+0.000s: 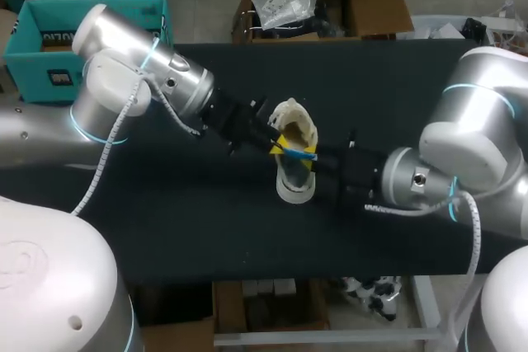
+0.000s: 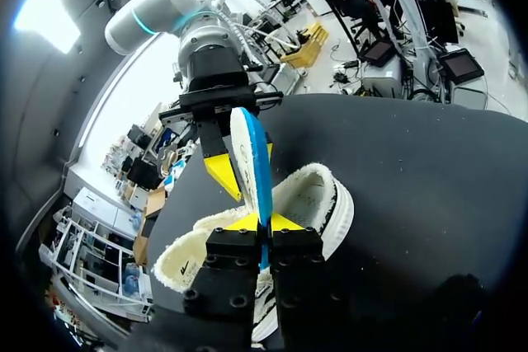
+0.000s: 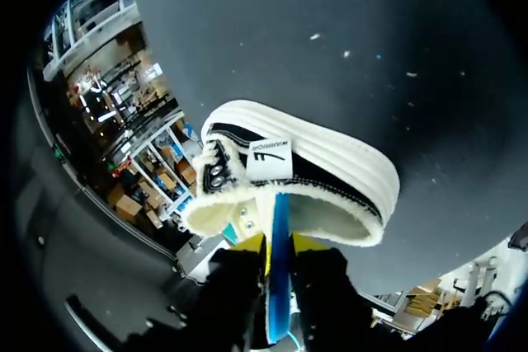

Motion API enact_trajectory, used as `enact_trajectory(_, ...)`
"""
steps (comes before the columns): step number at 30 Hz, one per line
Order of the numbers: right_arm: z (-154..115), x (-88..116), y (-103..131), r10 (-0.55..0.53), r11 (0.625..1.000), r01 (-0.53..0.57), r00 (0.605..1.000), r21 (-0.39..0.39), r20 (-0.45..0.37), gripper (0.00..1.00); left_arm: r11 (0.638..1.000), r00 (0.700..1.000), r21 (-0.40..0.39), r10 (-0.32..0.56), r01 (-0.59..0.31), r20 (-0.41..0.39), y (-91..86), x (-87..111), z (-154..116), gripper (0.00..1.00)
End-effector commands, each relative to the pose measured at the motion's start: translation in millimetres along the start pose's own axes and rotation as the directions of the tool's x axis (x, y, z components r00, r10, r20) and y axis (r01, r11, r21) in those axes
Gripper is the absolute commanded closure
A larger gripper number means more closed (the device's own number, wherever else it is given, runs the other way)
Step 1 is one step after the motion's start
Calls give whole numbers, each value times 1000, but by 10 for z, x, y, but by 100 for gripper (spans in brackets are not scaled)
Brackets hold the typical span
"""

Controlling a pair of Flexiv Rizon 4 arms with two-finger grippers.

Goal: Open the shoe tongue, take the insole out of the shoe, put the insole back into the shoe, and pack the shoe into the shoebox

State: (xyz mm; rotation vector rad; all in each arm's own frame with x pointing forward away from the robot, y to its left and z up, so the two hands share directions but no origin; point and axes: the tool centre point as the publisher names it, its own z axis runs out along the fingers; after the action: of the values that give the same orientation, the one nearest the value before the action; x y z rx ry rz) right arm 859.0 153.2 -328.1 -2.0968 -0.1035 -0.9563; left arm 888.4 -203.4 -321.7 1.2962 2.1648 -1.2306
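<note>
Nearest to the left wrist camera, the left gripper (image 2: 264, 224) is pinching with its yellow tips drawn almost together, and the thin insole (image 2: 247, 154) is standing on edge between them, white face to one side and blue rim showing. The right gripper (image 3: 280, 245) is still closing around the other end: in its own view the blue edge is running straight between its two nearly closed tips. So only the left claw is clamping one end of the insole. I judge this hold is keeping the floppy piece upright, so that it neither folds nor catches on the lining. Just beneath and ahead of both grippers, the shoe (image 3: 305, 179) is lying on the dark table (image 1: 165, 220) around its middle. Its fleecy opening is turned up toward the insole and its tongue is spread back, which is leaving the mouth wide. I cannot tell whether the insole's lower edge is touching the lining or hanging just clear of it. Nor do these views settle whether the insole is coming out or going back in. In either case the shoe itself is lying free, with neither claw gripping it. Farther off, past the far left corner of the table, a teal box (image 1: 41, 47) is sitting open. It may be the shoebox, though I cannot be sure, and packing is not yet begun.
</note>
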Motion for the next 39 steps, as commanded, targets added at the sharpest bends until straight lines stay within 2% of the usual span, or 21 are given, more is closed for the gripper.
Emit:
enact_trajectory(1,67,-45,3,-2,1000,2,1000,12,-22,100,1000,1000,2,0,0,8,19,20,20,100)
enact_trajectory(11,279,-28,150,-62,997,63,997,40,-37,100,1000,999,-12,-4,5,53,193,24,94,100)
enact_trajectory(18,393,-31,257,-64,998,64,998,7,0,100,999,998,-11,-31,31,47,295,27,138,100)
enact_trajectory(19,401,-33,264,-64,998,64,998,1,4,100,1000,999,-5,-24,24,45,259,18,135,83)
enact_trajectory(20,402,-34,265,-64,998,64,998,1,4,100,1000,999,-3,-20,20,45,243,14,131,73)
enact_trajectory(21,402,-34,265,-63,998,63,998,0,5,100,1000,999,-2,-15,16,44,220,10,129,65)
enact_trajectory(22,401,-34,266,-63,998,63,998,-3,5,100,1000,999,0,-9,9,45,195,5,120,64)
enact_trajectory(24,396,-37,273,-62,998,62,998,-6,5,100,1000,999,5,-4,4,47,171,-1,114,64)
enact_trajectory(26,392,-39,278,-62,998,62,998,-11,6,100,1000,999,9,5,-5,48,142,-11,119,70)
enact_trajectory(27,389,-42,282,-62,998,62,998,-12,6,100,1000,999,9,6,-6,48,133,-17,125,77)
enact_trajectory(28,386,-45,286,-62,998,62,998,-13,7,100,1000,999,8,8,-8,49,127,-24,130,98)
enact_trajectory(34,301,-62,283,-46,999,46,999,-30,-11,100,1000,999,3,12,-13,45,145,-16,156,100)
enact_trajectory(35,267,-64,266,-44,999,43,999,-28,-21,69,1000,999,2,12,-12,44,147,-12,158,100)
enact_trajectory(36,230,-65,246,-45,998,44,999,-33,-28,59,1000,999,3,12,-12,43,147,-6,159,100)
enact_trajectory(39,127,-76,185,-50,998,49,998,-36,-42,55,1000,999,4,12,-12,43,144,5,164,100)
